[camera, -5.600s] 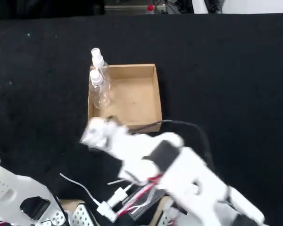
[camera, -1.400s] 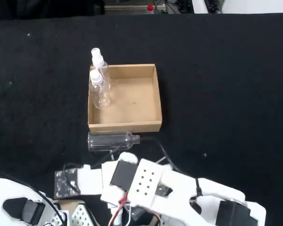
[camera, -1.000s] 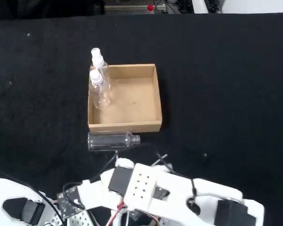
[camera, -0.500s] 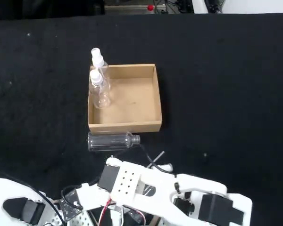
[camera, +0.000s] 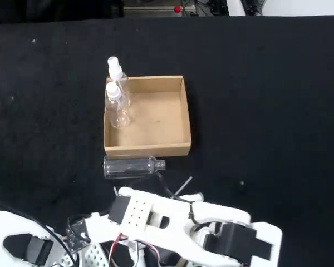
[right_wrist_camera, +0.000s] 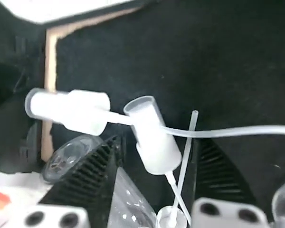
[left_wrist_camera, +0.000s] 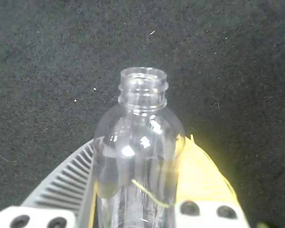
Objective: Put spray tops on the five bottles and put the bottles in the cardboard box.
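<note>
Black fabric worktop [camera: 267,111]. Square brown cardboard box [camera: 147,149], open-topped, holding two upright clear plastic bottles with white spray tops [camera: 118,111] against one wall. Well beyond the fingers, just outside the box: one uncapped clear bottle [camera: 131,167], lying flat. Clenched between the left fingers [left_wrist_camera: 66,180]: one clear open-necked bottle [left_wrist_camera: 138,142], neck pointing away from them. Right fingers [right_wrist_camera: 90,175] spread, released; between them one loose white spray top [right_wrist_camera: 152,137] with dip tube, a second white spray top [right_wrist_camera: 69,110] just past their tips.

bottle [left_wrist_camera: 138,142] base off-frame, L wrist view
</note>
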{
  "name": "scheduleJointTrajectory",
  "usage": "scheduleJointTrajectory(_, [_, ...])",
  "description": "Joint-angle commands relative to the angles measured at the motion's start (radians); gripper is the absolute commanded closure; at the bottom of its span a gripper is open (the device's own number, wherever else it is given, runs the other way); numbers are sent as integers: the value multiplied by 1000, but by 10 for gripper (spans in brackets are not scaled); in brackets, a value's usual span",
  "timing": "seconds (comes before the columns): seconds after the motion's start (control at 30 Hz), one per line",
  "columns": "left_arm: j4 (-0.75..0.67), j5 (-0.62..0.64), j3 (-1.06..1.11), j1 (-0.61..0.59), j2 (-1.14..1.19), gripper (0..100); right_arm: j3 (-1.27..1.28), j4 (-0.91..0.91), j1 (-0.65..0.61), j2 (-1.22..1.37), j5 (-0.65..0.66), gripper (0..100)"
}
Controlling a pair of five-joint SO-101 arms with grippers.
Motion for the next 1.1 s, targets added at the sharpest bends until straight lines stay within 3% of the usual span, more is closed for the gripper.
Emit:
scheduleJointTrajectory(0.0, [2,0,-58,-13,-17,927,-41,0,-6,19,18,787])
scheduleJointTrajectory(0.13, [2,0,-58,-13,-17,927,-38,-38,0,27,17,796])
scheduleJointTrajectory(0.33, [2,0,-58,-13,-17,927,-105,-51,97,27,-54,944])
scheduleJointTrajectory(0.6, [2,0,-58,-7,-17,927,-280,92,236,25,-71,937])
scheduleJointTrajectory(0.8, [2,0,-58,-5,-17,927,-318,35,382,27,-209,935])
scheduleJointTrajectory(0.9, [2,2,-58,-4,-17,927,-278,-57,384,30,-307,934])
scheduleJointTrajectory(1.07, [2,2,-58,-4,-17,927,-217,-183,261,38,-405,934])
